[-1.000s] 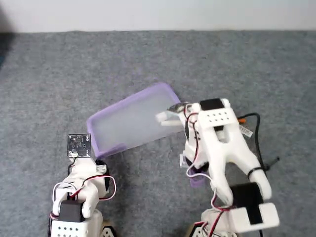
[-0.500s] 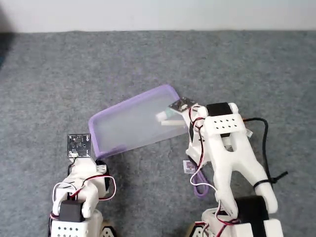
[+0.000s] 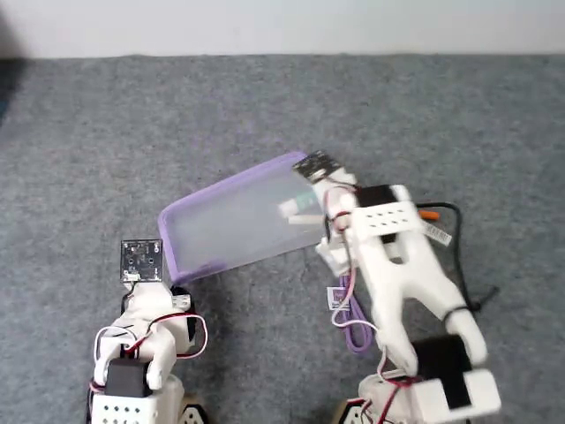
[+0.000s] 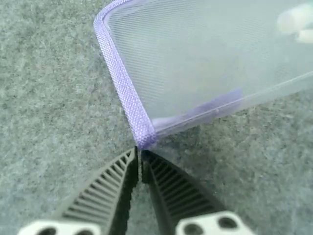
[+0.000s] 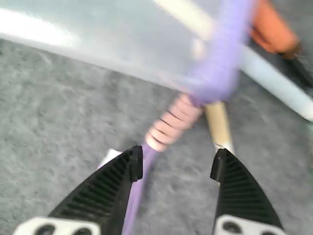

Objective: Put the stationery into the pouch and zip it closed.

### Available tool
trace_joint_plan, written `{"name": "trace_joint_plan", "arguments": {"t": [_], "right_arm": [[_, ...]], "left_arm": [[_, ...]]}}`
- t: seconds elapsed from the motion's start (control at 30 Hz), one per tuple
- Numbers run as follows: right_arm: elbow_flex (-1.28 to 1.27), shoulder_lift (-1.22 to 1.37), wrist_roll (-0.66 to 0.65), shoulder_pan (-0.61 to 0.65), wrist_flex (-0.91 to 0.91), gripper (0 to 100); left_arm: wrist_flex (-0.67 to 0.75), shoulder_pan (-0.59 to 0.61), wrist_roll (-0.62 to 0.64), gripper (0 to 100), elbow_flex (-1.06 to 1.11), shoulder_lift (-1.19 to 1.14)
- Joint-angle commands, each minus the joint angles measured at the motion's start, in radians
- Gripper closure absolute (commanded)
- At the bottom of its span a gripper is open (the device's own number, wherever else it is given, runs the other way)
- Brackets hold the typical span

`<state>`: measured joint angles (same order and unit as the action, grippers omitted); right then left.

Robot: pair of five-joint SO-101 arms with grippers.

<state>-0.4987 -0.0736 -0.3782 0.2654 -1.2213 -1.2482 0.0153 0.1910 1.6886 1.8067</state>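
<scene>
- The pouch (image 3: 234, 221) lies flat on the grey mat (image 3: 106, 132) between my two arms. A white piece (image 3: 298, 210) shows through its clear side at the end near my right arm.
- My left gripper (image 4: 140, 155) sits at the pouch's near corner with its fingers pressed together. The tips touch the purple binding, but I cannot tell if they pinch any fabric.
- My right gripper (image 5: 177, 155) hangs by the other end, fingers spread wide and holding nothing. Below them lie a beaded purple cord (image 5: 168, 125) and a beige stick (image 5: 218, 125).
- An orange piece (image 5: 271, 32) and a pale tube (image 5: 276, 90) lie just past the pouch's purple edge, which I judge to be outside it.
- I judge this to be the loading step, with zipping not yet due.
- Next I should move my right fingers to the pouch's near right corner, where the beaded cord is, and close there.
</scene>
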Motion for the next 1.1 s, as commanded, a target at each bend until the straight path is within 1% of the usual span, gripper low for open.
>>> {"name": "trace_joint_plan", "arguments": {"t": [0.0,0.07,0.23,0.43,0.7,0.97,1.07], "right_arm": [[0.031,0.056,0.068,0.031,0.024,76.1],[0.063,0.099,0.097,0.031,0.022,76.2],[0.133,0.197,0.101,0.025,0.027,76.2],[0.232,0.309,0.103,0.028,0.027,82.4],[0.267,0.366,0.101,0.024,0.008,83.4],[0.269,0.357,0.101,0.024,-0.007,97.5],[0.273,0.343,0.098,0.025,-0.047,98.8]], "left_arm": [[-0.008,0.0,-0.008,99,-0.005,0.018],[-0.008,0.0,-0.008,99,-0.005,0.018],[-0.008,0.0,-0.008,99,-0.005,0.018],[-0.008,0.0,-0.008,99,-0.005,0.018],[-0.008,0.0,-0.008,99,-0.005,0.018],[-0.008,0.0,-0.008,99,-0.005,0.018],[-0.008,0.0,-0.008,99,-0.005,0.018]]}}
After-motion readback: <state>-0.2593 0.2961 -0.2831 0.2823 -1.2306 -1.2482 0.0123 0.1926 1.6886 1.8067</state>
